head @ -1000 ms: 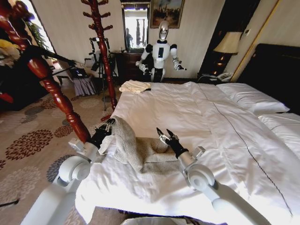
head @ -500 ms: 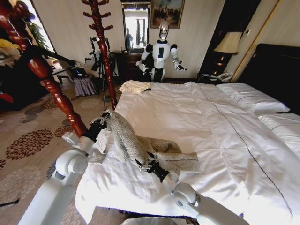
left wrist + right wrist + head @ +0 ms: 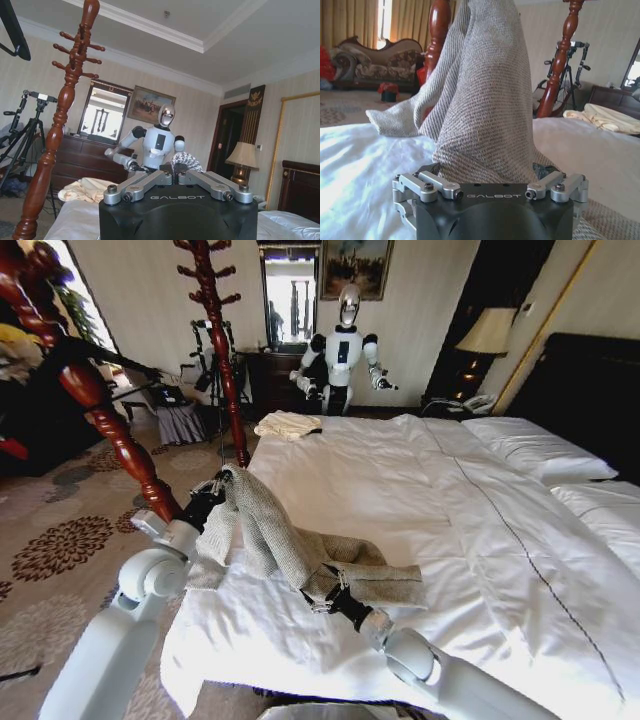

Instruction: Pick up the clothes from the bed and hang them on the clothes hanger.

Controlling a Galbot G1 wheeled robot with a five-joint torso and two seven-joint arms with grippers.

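Near the bed's (image 3: 420,490) foot edge, the left gripper (image 3: 218,483) grasps the lifted jacket (image 3: 280,540); the right gripper (image 3: 325,592) straddles its lower fold, clenching unconfirmed. Picking-up step; next needs a firm second hold.

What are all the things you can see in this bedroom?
Jacket: one, grey-beige knit, draped from the left tool down onto the bed near its foot.
Bed: one, white duvet, dark headboard at right.
Pillows: at least two, white, by the headboard.
Folded cloth: one, cream, far corner of the bed.
Wooden poles: two, reddish-brown, left of the bed.
Other robot: one, white and black, by the far wall.
Lamp: one, cream shade, beside the bed.
Mirror: one, far wall.
Painting: one, far wall.
Tripod: one, black, by the wall.
Left tool: shut on the jacket, raised.
Right tool: at the jacket's lower fold on the bed.
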